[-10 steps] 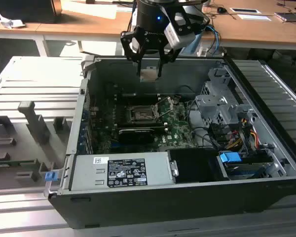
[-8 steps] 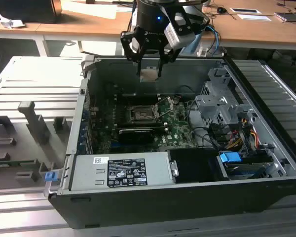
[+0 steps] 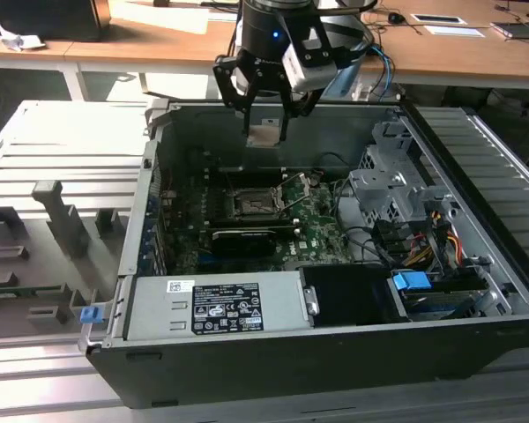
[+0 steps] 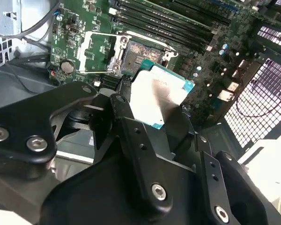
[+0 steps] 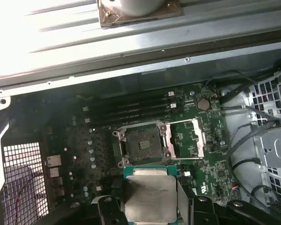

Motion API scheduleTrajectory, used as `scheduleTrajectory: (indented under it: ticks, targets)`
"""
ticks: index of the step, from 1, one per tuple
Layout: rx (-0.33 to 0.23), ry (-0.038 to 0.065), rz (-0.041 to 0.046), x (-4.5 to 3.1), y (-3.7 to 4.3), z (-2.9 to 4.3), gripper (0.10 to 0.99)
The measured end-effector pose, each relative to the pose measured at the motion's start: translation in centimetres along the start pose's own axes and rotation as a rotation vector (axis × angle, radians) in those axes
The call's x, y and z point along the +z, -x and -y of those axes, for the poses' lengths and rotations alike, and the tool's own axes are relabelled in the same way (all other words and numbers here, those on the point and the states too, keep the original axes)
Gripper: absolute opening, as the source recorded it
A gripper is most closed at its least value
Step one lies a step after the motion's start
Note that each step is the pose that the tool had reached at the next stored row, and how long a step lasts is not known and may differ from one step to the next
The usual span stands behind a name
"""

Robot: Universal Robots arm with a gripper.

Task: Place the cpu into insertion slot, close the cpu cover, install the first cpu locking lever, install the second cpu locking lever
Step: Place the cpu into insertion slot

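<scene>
Cpu [image 3: 266, 133]: a small, thin square chip, pale metal face up on a teal-edged carrier, as both wrist views show [image 5: 149, 194]. It hangs in the air at about the height of the upper rim of the open computer case [image 3: 203, 132]. It is above the green circuit board [image 3: 322, 229] and clear of it.

Jaws: closed on the cpu, with one finger against each of two opposite edges and the metal face left uncovered.

Handling, as judged:
- Light and stiff; it should not flex or sag in the grip.
- Fragile on the hidden underside, where the contacts would lie, so the edges are the only sound place to hold.
- The metal face looks smooth and likely slick, so it offers poor purchase.
- The edges are thin, so the hold is shallow and any tilt could carry through to the seating.

Insertion slot [image 5: 144, 142]: empty, its dark centre exposed. It sits on the board well below the chip and apart from it. Nothing is seated.

Cpu cover [image 5: 186, 139]: swung open, lying just beside the slot and not over it.

Surroundings: the case rests on a ribbed grey bench [image 3: 70, 141], and loose cables run along the board's right side.
</scene>
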State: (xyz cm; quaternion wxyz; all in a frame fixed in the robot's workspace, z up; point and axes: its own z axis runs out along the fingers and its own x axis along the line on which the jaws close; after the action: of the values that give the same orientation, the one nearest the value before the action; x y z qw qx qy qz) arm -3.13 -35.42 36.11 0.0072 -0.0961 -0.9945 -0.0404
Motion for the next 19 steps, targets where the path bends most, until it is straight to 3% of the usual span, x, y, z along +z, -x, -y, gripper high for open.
scheduleTrajectory:
  ticks: [6, 19]
  targets:
    - [0.064, 0.001, 0.0052, 0.06, 0.00, 0.01, 0.533]
    - [0.114, 0.002, 0.0092, 0.09, 0.00, 0.01, 0.533]
